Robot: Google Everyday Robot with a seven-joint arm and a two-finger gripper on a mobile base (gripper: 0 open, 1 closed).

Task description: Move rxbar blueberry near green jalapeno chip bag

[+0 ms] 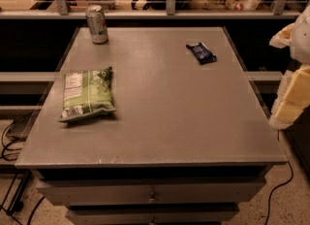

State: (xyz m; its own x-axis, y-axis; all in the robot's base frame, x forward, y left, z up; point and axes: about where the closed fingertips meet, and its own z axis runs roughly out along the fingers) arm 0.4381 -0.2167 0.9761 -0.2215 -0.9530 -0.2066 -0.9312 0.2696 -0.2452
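Counter (160, 122): grey, carrying everything.
Green jalapeno chip bag (87, 94): near left, puffy, lying flat.
Claw (294, 98): right edge, beside counter; fully open.
Rxbar blueberry (201, 53): far right, flat; likely light, slick, slightly bendy; pinch across narrow middle.

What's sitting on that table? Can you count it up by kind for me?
Chip bags: 1, the green jalapeno chip bag
Snack bars: 1, the rxbar blueberry
Soda cans: 1, the silver soda can
Total: 3 on the table
The gripper is beside the table's right edge.
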